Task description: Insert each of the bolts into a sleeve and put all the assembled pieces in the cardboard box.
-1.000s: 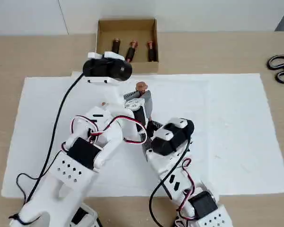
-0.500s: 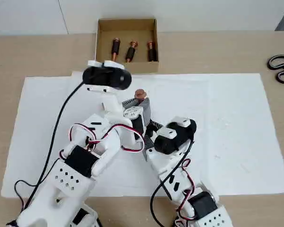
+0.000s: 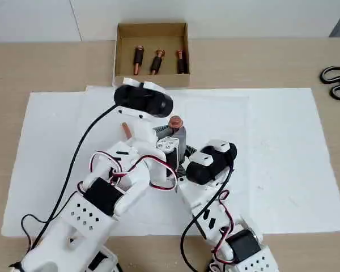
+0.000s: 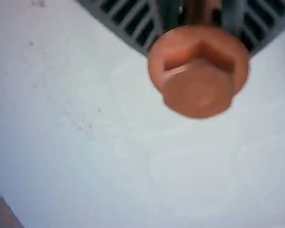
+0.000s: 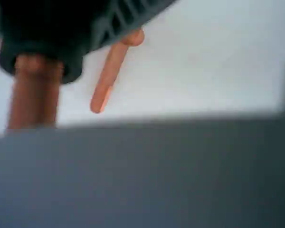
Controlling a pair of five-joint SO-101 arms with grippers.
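I count 5 bolts and 4 sleeves. 3 assembled pieces [image 3: 157, 61] lie side by side in the 1 box [image 3: 175, 81] at the far side of the table [image 3: 45, 62], each a copper bolt in a dark sleeve.

The 4th bolt [image 4: 198, 71] is in my left gripper [image 3: 171, 136], over the middle of the 2 overlapping sheets of paper [image 3: 272, 141]. My ribbed grey fingers [image 4: 128, 21] are closed on either side of it, just behind its 6-sided copper head, and the head stands clear of them. Seen from my right wrist, the black sleeve [image 5: 38, 45] sits on this bolt. Bare copper shaft runs out of the sleeve's other end and passes behind a blurred grey part of my right gripper [image 3: 180, 154]. That gripper is just beside the left one, on the near side of the bolt. I cannot tell whether it is closed on anything.

The 5th is a loose bolt [image 3: 126, 129]. It lies flat and bare on the paper, to the left of my left gripper, near it but touching neither gripper.

1 pair of scissors [image 3: 337, 79] lies at the table's right edge, well apart from both of my 2 arms
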